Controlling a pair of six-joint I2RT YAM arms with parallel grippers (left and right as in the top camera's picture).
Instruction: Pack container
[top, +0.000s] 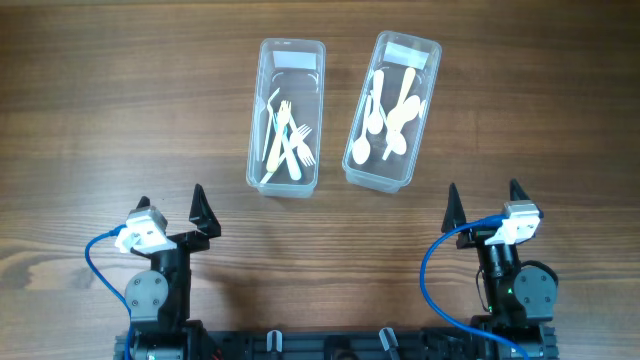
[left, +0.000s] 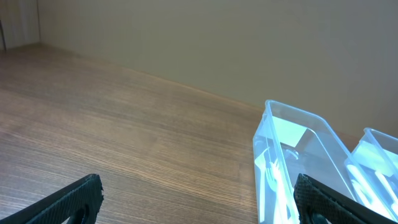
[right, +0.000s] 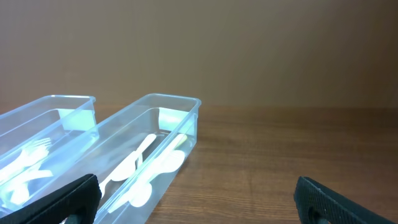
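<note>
Two clear, rectangular plastic tubs sit side by side in the upper middle of the overhead frame, on a dark wood-grain counter (top: 100, 100). The left container (top: 256, 120) holds a crossed pile of white and cream forks (top: 288, 140). The right container (top: 408, 55) holds pale spoons (top: 390, 115), most of them with their bowls toward its lower end. Each tub has a whitish patch at its upper end.

The left container's long axis runs almost straight up and down the frame, with its top tipped slightly right. The right container leans further, with its top end toward the upper right and its bottom end close to its neighbour's lower corner. The cutlery lies roughly lengthwise in both.

The left gripper (top: 172, 197) sits at lower left and the right gripper (top: 484, 188) at lower right, both well apart from the tubs. The black fingers (top: 203, 215) of each are spread wide with nothing between them.
</note>
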